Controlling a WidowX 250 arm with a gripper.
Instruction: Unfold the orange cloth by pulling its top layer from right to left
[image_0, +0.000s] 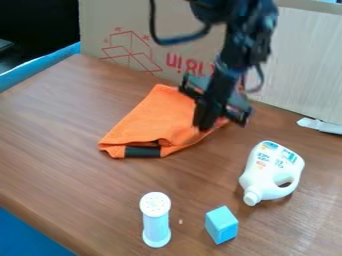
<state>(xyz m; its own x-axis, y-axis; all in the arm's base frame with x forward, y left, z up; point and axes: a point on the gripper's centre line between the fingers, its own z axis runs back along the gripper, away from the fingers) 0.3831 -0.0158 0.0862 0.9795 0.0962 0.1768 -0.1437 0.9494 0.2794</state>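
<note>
Blurred gripper (204, 123) is over the orange cloth (148, 121) near the table's (63, 135) far edge, hiding some fabric, can't tell if open, closed or gripping, arm (244, 37) cut off above, white jug's (266, 175) label unclear.

I've got a brown wood table (60, 130), near side: white-capped shaker (156, 220) upright, light blue block (222, 225) to its right, tiny pale speck (180, 221) between them. Past the block I see a white jug (270, 167) with a handle, lying, cap toward the near side. White flat scrap (320, 125) at right edge. Behind, I see cardboard (167, 55) with red print, plus a pale panel (307, 70) at right.
</note>
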